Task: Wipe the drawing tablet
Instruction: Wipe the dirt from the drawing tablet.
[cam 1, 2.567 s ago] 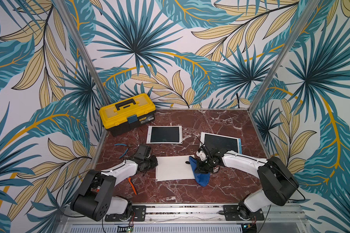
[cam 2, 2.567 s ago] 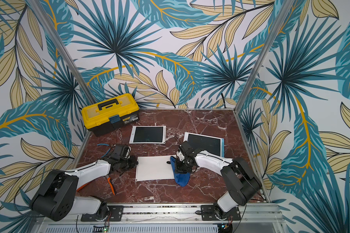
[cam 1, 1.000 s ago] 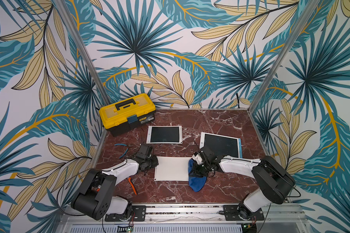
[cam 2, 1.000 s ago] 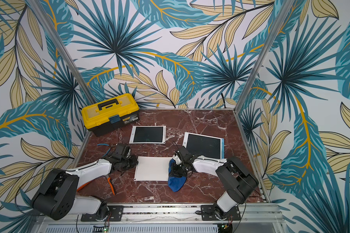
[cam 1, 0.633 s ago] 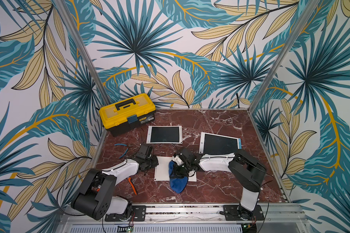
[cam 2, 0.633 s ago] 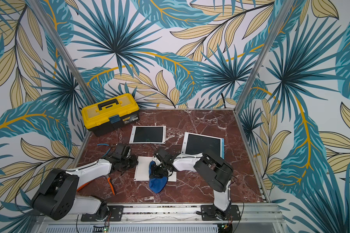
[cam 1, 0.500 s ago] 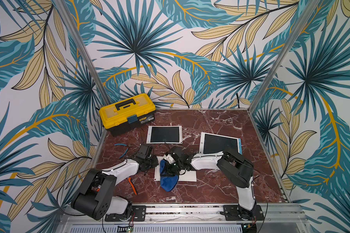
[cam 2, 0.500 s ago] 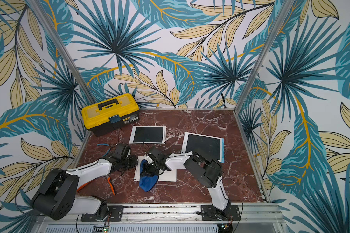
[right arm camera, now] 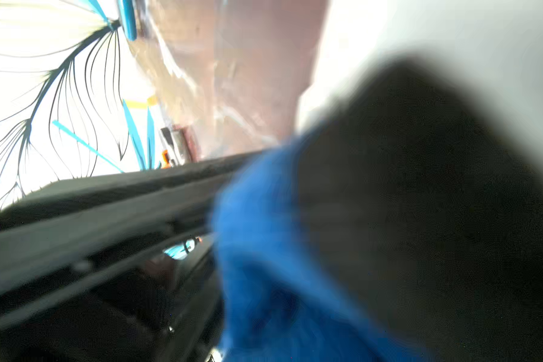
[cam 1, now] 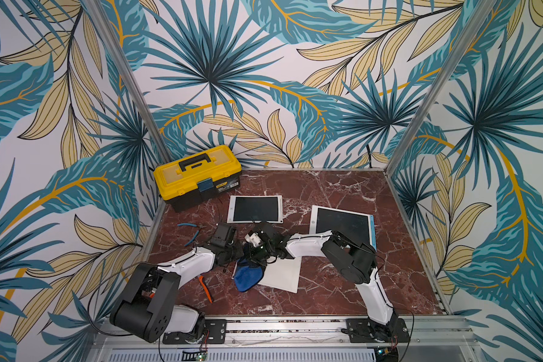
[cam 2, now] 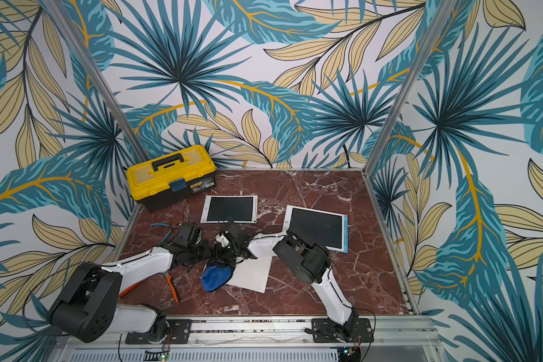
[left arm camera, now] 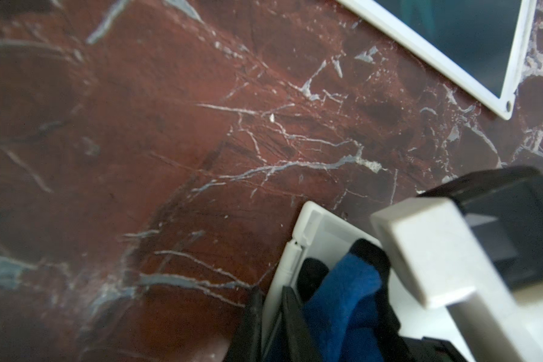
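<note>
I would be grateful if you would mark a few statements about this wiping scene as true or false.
1. The right gripper holds a blue cloth. True.
2. The yellow toolbox stands open. False: its lid is shut.
3. The blue cloth overlaps the end of the white drawing tablet nearer the left arm. True.
4. The two dark-screened tablets are stacked. False: they lie apart, side by side on the table.
5. The orange-handled pliers lie on the toolbox. False: they lie on the table beside the left arm.
</note>
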Motion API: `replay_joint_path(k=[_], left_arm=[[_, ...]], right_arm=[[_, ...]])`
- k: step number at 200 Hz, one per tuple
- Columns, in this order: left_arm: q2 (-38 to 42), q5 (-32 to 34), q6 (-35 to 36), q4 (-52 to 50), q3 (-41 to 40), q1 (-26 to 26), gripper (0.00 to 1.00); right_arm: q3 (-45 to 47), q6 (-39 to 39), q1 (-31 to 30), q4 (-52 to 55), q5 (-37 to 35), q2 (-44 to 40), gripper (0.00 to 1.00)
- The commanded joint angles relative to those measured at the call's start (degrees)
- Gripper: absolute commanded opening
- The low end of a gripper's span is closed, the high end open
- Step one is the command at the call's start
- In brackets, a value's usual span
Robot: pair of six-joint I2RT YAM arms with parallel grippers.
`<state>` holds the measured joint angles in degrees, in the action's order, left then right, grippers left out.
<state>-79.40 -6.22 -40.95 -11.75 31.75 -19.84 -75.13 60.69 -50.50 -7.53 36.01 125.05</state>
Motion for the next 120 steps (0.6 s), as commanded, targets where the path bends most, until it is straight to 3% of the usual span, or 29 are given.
replay_joint_path(k=[1, 49, 89, 120], left_arm=[[-0.65, -1.08, -0.48, -7.02, -2.91, -0.70, 0.14], [-0.68, -1.07, -0.45, -7.04, -2.74, -0.71, 0.14], [-0.65, -1.13, -0.39, -7.02, -2.74, -0.72, 0.13], [-0.75, -1.19, -0.37, -7.05, -2.74, -0.70, 0.14]], right_arm=[[5.34, -4.59, 6.81, 7.29, -8.94, -2.88, 0.11], [19.41, -11.16, 10.69, 11.66, -11.99, -15.01, 0.11], [35.30, -9.38, 10.68, 6.97, -11.22, -23.87, 0.11], [41.94, -9.32, 10.63, 6.65, -11.29, -30.75, 0.11]])
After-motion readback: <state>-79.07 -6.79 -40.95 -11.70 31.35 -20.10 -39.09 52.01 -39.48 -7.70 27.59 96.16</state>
